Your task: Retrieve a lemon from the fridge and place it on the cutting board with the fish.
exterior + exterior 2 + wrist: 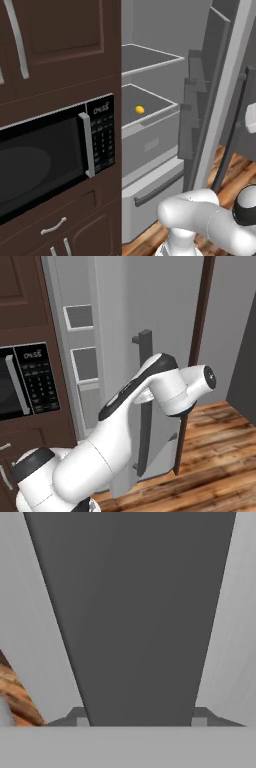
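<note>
I see the fridge (150, 135) standing open in the left base view, its grey shelves bare apart from the lemon (139, 109), which sits alone on the middle shelf toward the front, just above the closed bottom drawer (155, 192). The black microwave (55, 155) is set into the dark brown cabinets (55, 45) to the left of the fridge. The fridge door (125, 356) swings out to the right, and in the right base view my arm reaches up along its outer face to the dark bar handle (145, 406). In the hand view that handle (132, 612) runs as a broad dark bar straight up the middle, very close to the camera, with the light grey door on both sides and a sliver of wooden floor (15, 699) at the lower left. My jaws straddle the handle, one tip on each side of it; I cannot tell whether they press on it or stand slightly off.
</note>
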{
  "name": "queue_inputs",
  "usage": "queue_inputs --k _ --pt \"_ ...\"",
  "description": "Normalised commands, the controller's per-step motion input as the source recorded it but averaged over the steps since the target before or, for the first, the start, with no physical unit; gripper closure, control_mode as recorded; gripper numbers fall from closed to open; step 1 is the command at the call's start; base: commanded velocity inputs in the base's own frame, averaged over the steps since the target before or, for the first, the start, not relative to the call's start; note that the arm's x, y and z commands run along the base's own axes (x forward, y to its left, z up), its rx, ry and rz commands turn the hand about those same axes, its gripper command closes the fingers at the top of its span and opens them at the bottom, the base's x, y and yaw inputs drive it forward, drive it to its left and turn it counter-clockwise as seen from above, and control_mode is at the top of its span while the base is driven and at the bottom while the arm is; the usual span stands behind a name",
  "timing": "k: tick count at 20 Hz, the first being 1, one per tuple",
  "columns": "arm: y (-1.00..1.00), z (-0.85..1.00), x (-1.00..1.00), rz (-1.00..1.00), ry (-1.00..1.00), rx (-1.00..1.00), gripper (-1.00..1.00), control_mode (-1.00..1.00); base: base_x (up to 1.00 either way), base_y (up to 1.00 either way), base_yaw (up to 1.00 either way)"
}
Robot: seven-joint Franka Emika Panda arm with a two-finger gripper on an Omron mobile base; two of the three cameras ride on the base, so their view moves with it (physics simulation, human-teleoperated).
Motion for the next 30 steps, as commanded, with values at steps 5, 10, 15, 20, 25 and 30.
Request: queue_inputs --k 5,10,15,20,25,30 --pt "-0.37 0.02 -0.15 -0.02 -0.02 0.02 -1.00 -1.00 0.00 0.00 0.00" --pt "-0.02 0.28 -0.65 -0.10 -0.05 -0.08 -1.00 -1.00 0.00 0.00 0.00" --pt "0.49 0.56 -0.94 -0.20 0.00 -0.25 -1.00 -1.00 0.00 0.00 0.00" --pt "0.60 0.39 -0.46 -0.31 0.11 -0.39 -1.00 -1.00 0.00 0.00 0.00" --pt "0.45 0.12 -0.12 -0.38 0.10 -0.50 -1.00 -1.00 0.00 0.00 0.00" --pt "0.37 0.00 0.01 -0.48 0.11 -0.48 -1.00 -1.00 0.00 0.00 0.00"
